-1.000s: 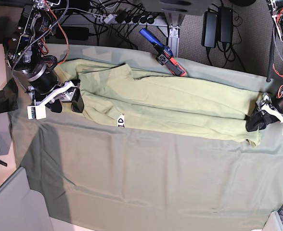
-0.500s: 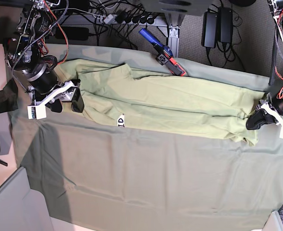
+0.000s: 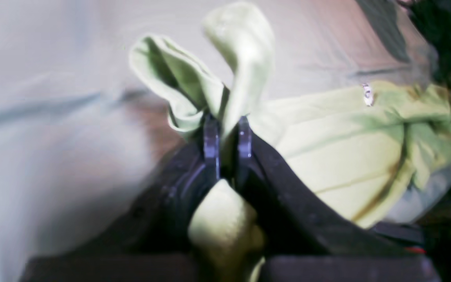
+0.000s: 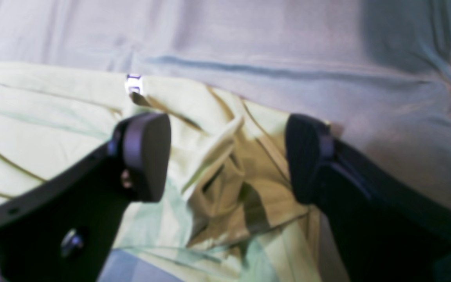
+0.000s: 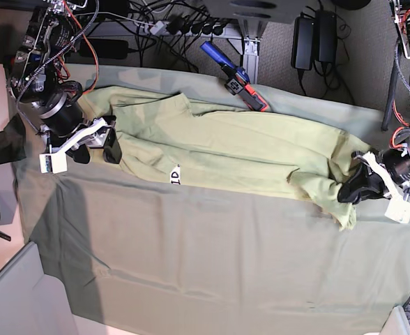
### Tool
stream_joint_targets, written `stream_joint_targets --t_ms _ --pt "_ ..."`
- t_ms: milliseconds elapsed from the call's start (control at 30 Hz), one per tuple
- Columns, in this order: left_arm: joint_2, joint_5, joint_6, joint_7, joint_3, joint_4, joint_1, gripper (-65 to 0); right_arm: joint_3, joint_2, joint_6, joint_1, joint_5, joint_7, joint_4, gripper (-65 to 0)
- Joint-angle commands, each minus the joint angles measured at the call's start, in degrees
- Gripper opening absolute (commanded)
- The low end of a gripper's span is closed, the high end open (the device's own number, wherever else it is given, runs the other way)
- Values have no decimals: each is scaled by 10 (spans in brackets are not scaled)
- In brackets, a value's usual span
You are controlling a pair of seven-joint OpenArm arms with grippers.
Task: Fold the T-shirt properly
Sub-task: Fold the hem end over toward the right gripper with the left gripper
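The T-shirt [image 5: 226,150] is coloured a plain pale yellow-green, without any pattern; a small white label [image 5: 175,175] with dark marks is seen on it. The table cloth [image 5: 212,258] beneath is a duller grey-green, also plain. Black fingers [image 4: 147,156] are shown on the right gripper [image 4: 225,156]. At the far edge, a blue, red and black tool [image 5: 234,75] is seen.

Left gripper [image 5: 350,190] at the shirt's [image 5: 226,150] hem end, fingers [image 3: 211,137] pinched tight on a bunched fold of it, wrist angled in from the far side. Right gripper [image 5: 95,145] at the shirt's collar end, fingers [image 4: 147,156] spread wide, straddling the cloth, nothing gripped.
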Motion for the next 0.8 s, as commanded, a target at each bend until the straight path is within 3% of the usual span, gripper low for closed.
stream_joint_targets --t_ms 0,267,467,600,767 --pt "4 0 -10 -13 15 19 -7 -650 5 8 36 6 9 11 10 -205" --pt "94 159 -10 -67 157 49 -8 -650 5 8 36 6 9 11 10 -205" --pt "147 259 2 -101 212 49 -11 -650 5 8 36 6 15 12 10 -205" --pt "172 315 13 -122 241 48 -10 -650 5 8 36 6 15 13 10 -205" --pt "173 341 13 -145 268 48 -10 -650 5 8 35 6 16 13 10 -205"
